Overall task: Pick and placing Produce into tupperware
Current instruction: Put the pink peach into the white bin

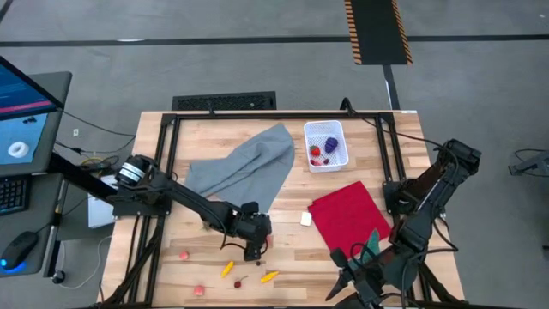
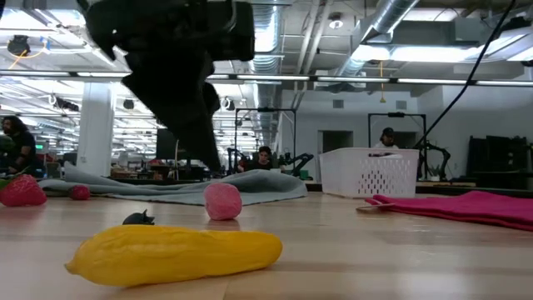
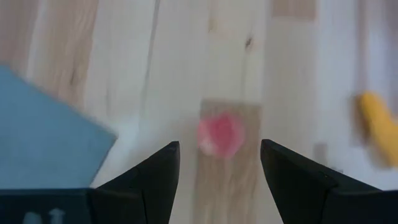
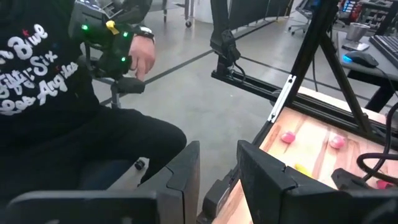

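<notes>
The left pincer [image 3: 219,165] hangs released just above a pink berry [image 3: 219,135] lying between its fingertips on the surface [image 1: 206,262]. The right pincer [image 4: 217,171], parted, waits off the surface's edge.

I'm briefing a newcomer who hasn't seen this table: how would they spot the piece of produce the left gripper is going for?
Start from the grey cloth near the table's middle; the left gripper hangs open just off its front tip. Between its fingers, on the bare wood, the left wrist view shows a small round pink berry. Unlike the long yellow piece beside it, it is ball-shaped and pink.
</notes>
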Available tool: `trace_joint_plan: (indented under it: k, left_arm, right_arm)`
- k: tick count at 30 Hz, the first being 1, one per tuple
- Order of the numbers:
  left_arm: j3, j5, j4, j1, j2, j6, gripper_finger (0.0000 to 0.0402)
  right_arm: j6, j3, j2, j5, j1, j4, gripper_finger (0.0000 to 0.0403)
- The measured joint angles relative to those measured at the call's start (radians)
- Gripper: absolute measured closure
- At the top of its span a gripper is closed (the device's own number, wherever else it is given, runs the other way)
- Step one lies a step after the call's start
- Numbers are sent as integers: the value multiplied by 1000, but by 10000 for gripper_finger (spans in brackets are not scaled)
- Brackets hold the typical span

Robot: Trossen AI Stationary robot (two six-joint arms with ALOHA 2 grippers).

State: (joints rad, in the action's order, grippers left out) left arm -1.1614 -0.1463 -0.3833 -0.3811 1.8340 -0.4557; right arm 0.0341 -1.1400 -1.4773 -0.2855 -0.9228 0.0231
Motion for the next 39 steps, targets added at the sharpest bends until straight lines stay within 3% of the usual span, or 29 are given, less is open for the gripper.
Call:
trace_joint_plan:
  k: [9, 17, 31, 39]
  left_arm:
    - [-6, 50, 89, -1, 79, -9, 187]
    - [-4, 27, 64, -1, 85, -15, 191]
    - [-3, 52, 115, -1, 85, -1, 312]
    - [-2, 60, 115, -1, 85, -8, 317]
  right_arm:
    - [1, -1, 0, 0, 0, 13, 274]
    - [0, -1, 0, 0, 0, 15, 274]
    - [-8, -1, 0, 0, 0, 15, 275]
    - [-9, -1, 0, 0, 0, 15, 275]
